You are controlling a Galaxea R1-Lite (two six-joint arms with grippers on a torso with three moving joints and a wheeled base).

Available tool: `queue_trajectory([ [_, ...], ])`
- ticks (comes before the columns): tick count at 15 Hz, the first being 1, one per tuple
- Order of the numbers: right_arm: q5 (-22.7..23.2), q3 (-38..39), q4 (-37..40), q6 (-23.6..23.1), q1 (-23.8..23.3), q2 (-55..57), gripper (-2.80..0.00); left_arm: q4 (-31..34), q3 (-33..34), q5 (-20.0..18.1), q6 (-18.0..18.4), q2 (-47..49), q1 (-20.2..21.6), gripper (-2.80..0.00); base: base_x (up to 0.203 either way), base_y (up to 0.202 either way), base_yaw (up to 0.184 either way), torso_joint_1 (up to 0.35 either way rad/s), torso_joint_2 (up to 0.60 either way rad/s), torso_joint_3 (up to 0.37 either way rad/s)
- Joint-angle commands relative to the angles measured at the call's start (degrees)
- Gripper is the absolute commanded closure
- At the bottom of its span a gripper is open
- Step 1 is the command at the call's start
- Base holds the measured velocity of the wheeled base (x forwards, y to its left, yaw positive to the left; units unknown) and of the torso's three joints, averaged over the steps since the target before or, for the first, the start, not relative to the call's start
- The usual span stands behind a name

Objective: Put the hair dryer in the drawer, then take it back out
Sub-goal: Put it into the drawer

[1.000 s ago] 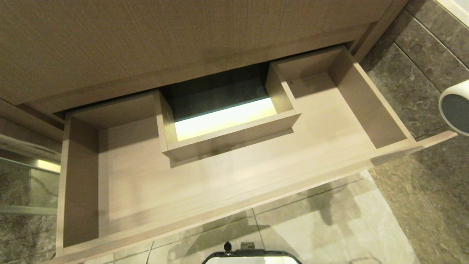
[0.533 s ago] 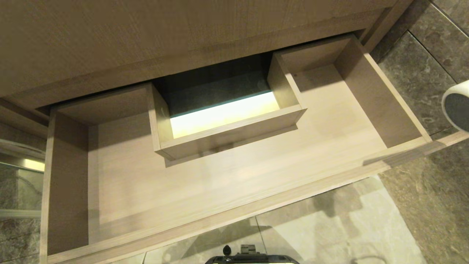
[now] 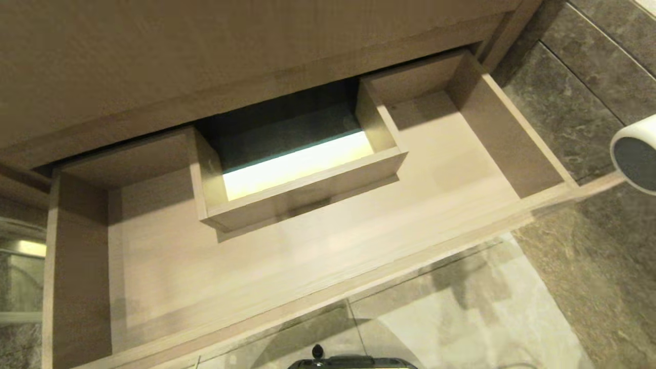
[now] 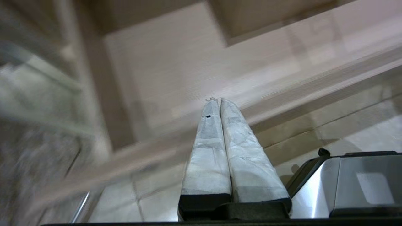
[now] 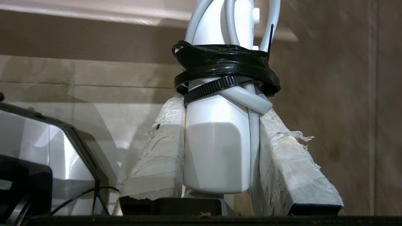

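Gripping the dryer [image 5: 216, 147] by its white handle, the right pincer [image 5: 220, 125] has a padded finger [image 5: 160, 150] pressed to each side of it; the white cord [image 5: 248, 100] is lashed to the handle by a black tie [image 5: 224, 70] just past the fingertips. Only the right wrist view shows this grasp. Beside it in that view stands the robot's silver base [image 5: 56, 157], with pale floor tiles [image 5: 110, 94] beyond.

The left pincer [image 4: 216, 102] is clenched on nothing, its two wrapped fingers [image 4: 207, 157] pressed flat together, as its own wrist view alone shows; it hangs over the floor by the base, pointing toward the drawer front. Neither arm appears in the head view.

That head view gives what the wrist cameras do not: the whole drawer [image 3: 307, 287], pulled out from the cabinet [image 3: 205, 61], its wood-grain bottom bare. A boxed cut-out [image 3: 302, 189] sits at the middle of its back, with a bright strip showing through it. At the picture's right edge, outside the drawer and off its right front corner, over dark floor tiles [image 3: 589, 266], shows the dryer's grey round end [image 3: 635, 159] ringed in white.
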Motion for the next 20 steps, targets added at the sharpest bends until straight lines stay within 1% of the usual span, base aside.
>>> queue_trajectory([
  [1, 0.01, 0.18, 0.39, -0.09, -0.02, -0.05, 0.00, 0.02, 0.09, 0.00, -0.07, 0.00, -0.06, 0.00, -0.002, 0.010, -0.178, 0.002, 0.00, 0.023],
  [5, 0.01, 0.73, 0.56, 0.00, -0.02, -0.14, 0.00, 0.02, 0.09, 0.00, 0.01, 0.00, 0.02, 0.00, -0.003, 0.007, -0.194, 0.004, 0.00, 0.007],
  [7, 0.01, 0.73, 1.18, -0.15, 0.07, -0.23, 0.00, 0.02, 0.09, 0.00, 0.01, 0.00, 0.02, 0.00, -0.003, 0.000, -0.123, 0.003, 0.01, 0.001],
  [19, 0.01, 0.73, 0.39, 0.44, 0.07, -0.67, 0.00, 0.02, 0.00, 0.00, 0.01, 0.00, 0.02, 0.00, 0.000, 0.000, 0.000, 0.000, 0.00, 0.000],
  [20, 0.01, 0.64, 0.39, 0.44, 0.02, -0.62, 0.00, 0.02, 0.09, 0.00, -0.04, 0.00, -0.06, 0.00, 0.006, 0.005, 0.081, 0.007, 0.00, 0.004],
])
